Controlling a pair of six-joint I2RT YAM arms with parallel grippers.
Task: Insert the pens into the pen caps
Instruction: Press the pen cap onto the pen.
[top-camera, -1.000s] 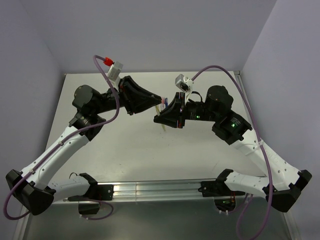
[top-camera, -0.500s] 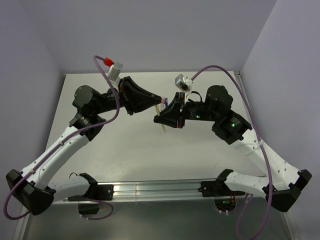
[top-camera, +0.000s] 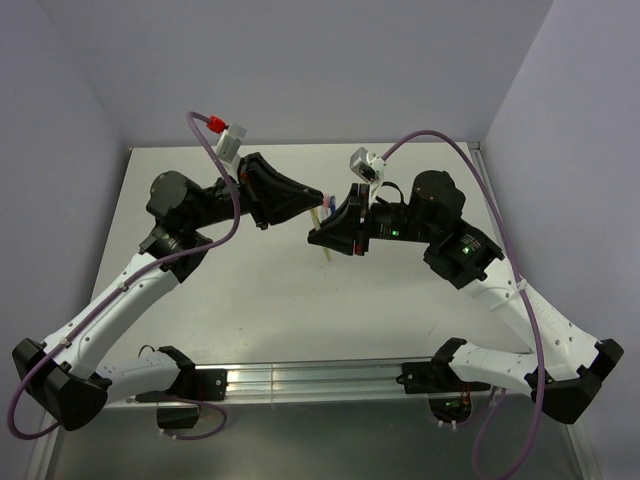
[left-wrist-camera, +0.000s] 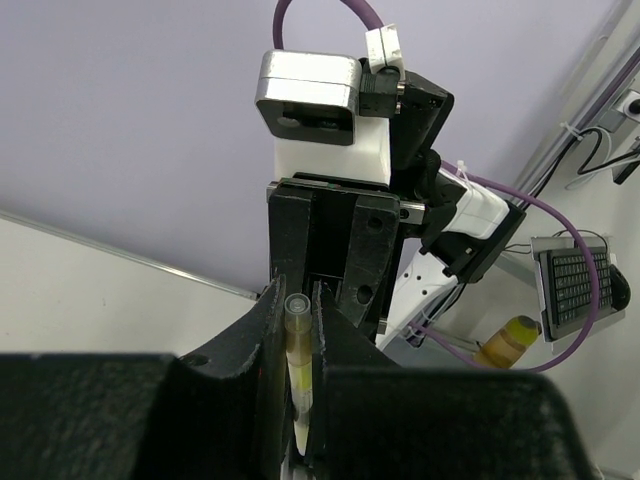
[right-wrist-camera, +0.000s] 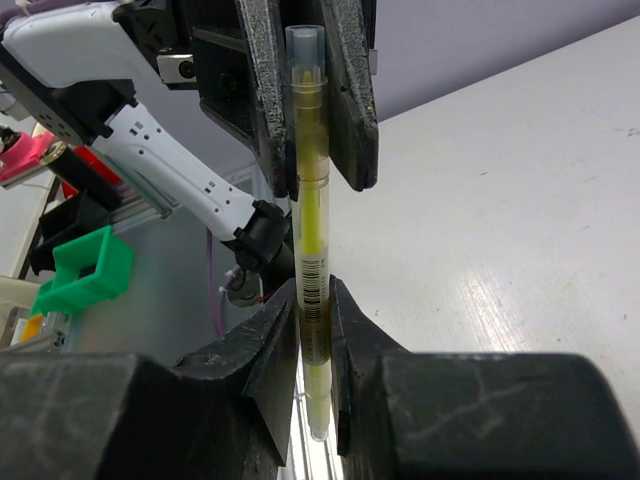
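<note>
The pen (right-wrist-camera: 308, 200) is yellow with a clear cap (right-wrist-camera: 305, 45) and a black-and-white barcode (right-wrist-camera: 312, 275). The arms (top-camera: 110, 300) are white and black, the cables (top-camera: 440, 134) purple, the table (top-camera: 380, 300) pale grey, the walls (top-camera: 300, 60) lilac.

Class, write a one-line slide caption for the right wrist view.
One yellow pen, two grips: the right gripper clamps its barrel, the left gripper holds its clear-capped end.

left arm (top-camera: 130, 290) and right arm (top-camera: 520, 310) bend inward, nearly closed fingers (right-wrist-camera: 268, 345) facing each other.
</note>
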